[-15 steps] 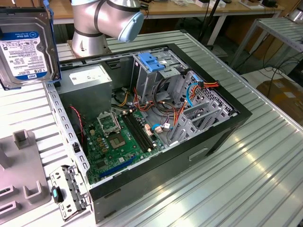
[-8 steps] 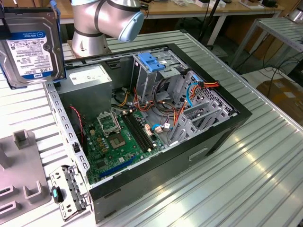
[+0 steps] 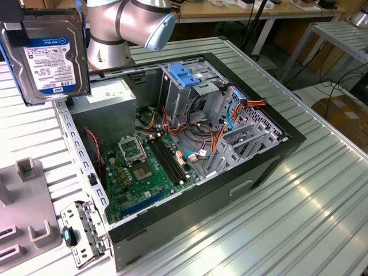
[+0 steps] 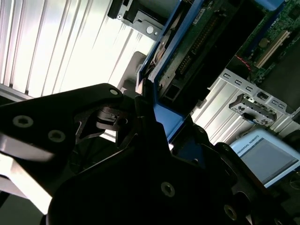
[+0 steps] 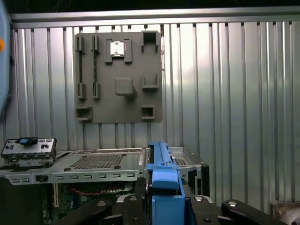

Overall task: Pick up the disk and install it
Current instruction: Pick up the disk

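The arm (image 3: 129,26) rises behind the open case (image 3: 270,167), its wrist turned so that the disk (image 3: 49,54) hangs upright in the air at the exterior view's left. The disk's label faces that camera, above the case's corner by the power supply (image 3: 106,95). In the first wrist view the gripper (image 5: 163,199) is clamped on the disk's blue rail, its jaws tight against either side. The drive cage (image 3: 184,86) stands well apart from the disk.

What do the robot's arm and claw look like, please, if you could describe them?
The silver-grey cylindrical metal arm has rounded joints, one closed by a pale blue end cap. The matte black angular claw is built of flat linkage plates fastened with small silver bolts.
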